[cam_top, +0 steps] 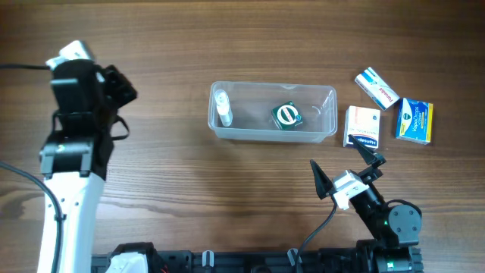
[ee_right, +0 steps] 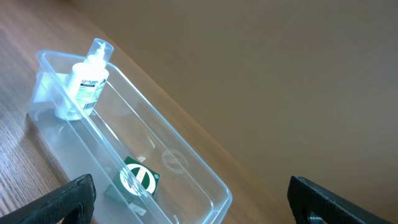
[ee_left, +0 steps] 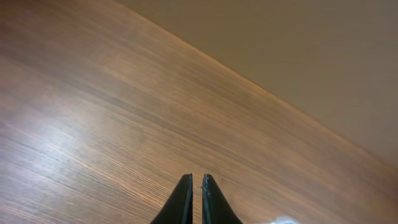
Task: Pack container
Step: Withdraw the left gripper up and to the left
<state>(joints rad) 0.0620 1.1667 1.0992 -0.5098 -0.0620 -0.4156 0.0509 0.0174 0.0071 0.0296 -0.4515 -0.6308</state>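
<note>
left gripper (cam_top: 121, 82) hangs over bare table well to the left of everything, its jaws pinched together on nothing, as the left wrist view shows with only wood grain beyond the tips. moving right, the container (cam_top: 254, 135) lies lengthwise near the middle of the table, with a white pump bottle (cam_top: 222, 106) at its left end and a green packet (cam_top: 286, 115) on its floor right of centre; the right wrist view shows the bottle standing upright against the end wall. just beside the tub's right end lies a white and orange box (cam_top: 361, 126), with a blue and white box (cam_top: 377, 87) above it and a blue and yellow box (cam_top: 414, 121) furthest right, all three outside the tub. right gripper (cam_top: 342, 161) sits just below that first box, jaws spread wide and empty, camera turned toward the tub. packing looks partly done: two items in, three boxes to go, and the step in hand seems to be the approach for the next pick. that pick probably falls to the right arm, which needs to swing over the nearest box, line its jaws across the narrow sides and come down squarely. the table (cam_top: 151, 197) is brown wood-grain laminate, mostly bare, with dark cables along its near edge; beyond the far edge the wrist views show only a plain beige background.
</note>
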